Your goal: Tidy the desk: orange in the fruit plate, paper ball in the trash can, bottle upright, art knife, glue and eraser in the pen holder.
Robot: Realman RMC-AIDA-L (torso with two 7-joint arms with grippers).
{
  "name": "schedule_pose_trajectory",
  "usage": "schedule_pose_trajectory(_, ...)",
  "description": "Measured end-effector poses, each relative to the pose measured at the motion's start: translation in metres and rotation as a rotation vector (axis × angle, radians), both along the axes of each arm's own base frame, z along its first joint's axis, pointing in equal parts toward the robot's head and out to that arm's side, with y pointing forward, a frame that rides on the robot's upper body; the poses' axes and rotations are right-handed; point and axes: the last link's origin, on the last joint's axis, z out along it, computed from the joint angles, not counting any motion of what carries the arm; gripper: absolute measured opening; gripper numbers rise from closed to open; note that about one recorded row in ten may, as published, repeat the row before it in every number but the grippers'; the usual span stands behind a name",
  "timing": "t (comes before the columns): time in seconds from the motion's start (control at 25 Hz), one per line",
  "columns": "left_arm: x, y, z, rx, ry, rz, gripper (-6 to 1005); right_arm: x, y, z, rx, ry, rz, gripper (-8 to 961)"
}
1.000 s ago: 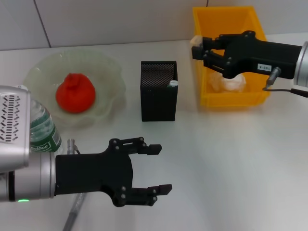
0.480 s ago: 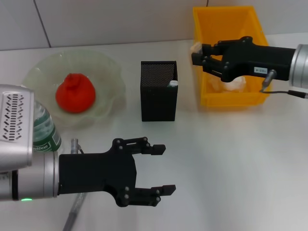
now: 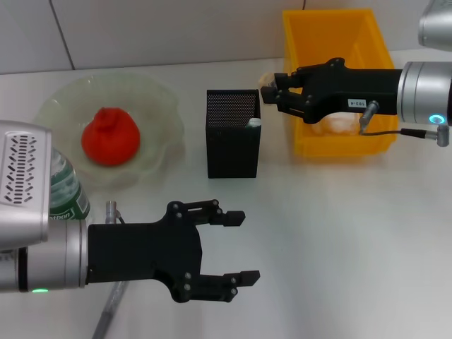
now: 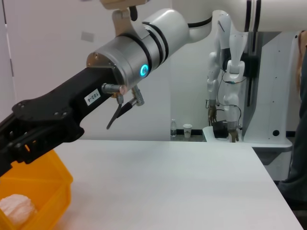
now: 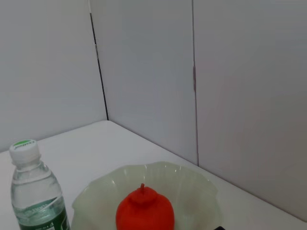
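Note:
My right gripper [image 3: 271, 87] hovers between the yellow trash can [image 3: 296, 106] and the black mesh pen holder [image 3: 233, 141], a little above the holder's right rim, shut on a small pale eraser [image 3: 266, 79]. A white cap, maybe the glue [image 3: 254, 123], pokes out of the holder. The orange [image 3: 109, 136] [image 5: 144, 212] lies in the pale green fruit plate [image 3: 159, 106] [image 5: 192, 187]. In the trash can lies the paper ball [image 3: 340, 126] [image 4: 17, 206]. The bottle [image 3: 65, 192] [image 5: 36, 196] stands upright, partly behind my left arm. My left gripper [image 3: 239, 248] hangs open and empty near the front. No art knife is recognisable.
A thin grey tube or cable [image 3: 109, 304] runs under my left arm at the front left. White tabletop [image 3: 339, 240] stretches right of my left gripper. A wall bounds the desk at the back.
My right gripper has moved left with the eraser, from over the trash can's left wall to beside the pen holder. My left gripper has crept slightly right and stays open.

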Motion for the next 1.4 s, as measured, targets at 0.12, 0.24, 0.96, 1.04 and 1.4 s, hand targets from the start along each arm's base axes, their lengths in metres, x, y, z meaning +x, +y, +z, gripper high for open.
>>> schedule_pose_trajectory(0.12,0.0,0.0,0.0,0.001,0.0,0.001,786,-0.001,0.001,0.0,-0.002,0.001,0.0,259)
schedule_pose_trajectory(0.24,-0.001,0.0,0.0,0.003,0.001,0.001,786,-0.003,0.003,-0.001,-0.004,-0.007,0.004,259)
schedule_pose_trajectory(0.96,0.0,-0.002,-0.002,-0.011,0.003,-0.007,786,-0.012,0.026,-0.02,-0.036,-0.061,-0.001,260)
schedule_pose_trajectory(1.04,0.0,-0.002,-0.003,-0.012,0.003,-0.007,786,-0.013,0.027,-0.02,-0.035,-0.067,0.0,260)
schedule_pose_trajectory(1.4,0.001,-0.003,-0.004,-0.016,0.005,-0.01,786,-0.015,0.033,-0.027,-0.037,-0.085,0.005,259)
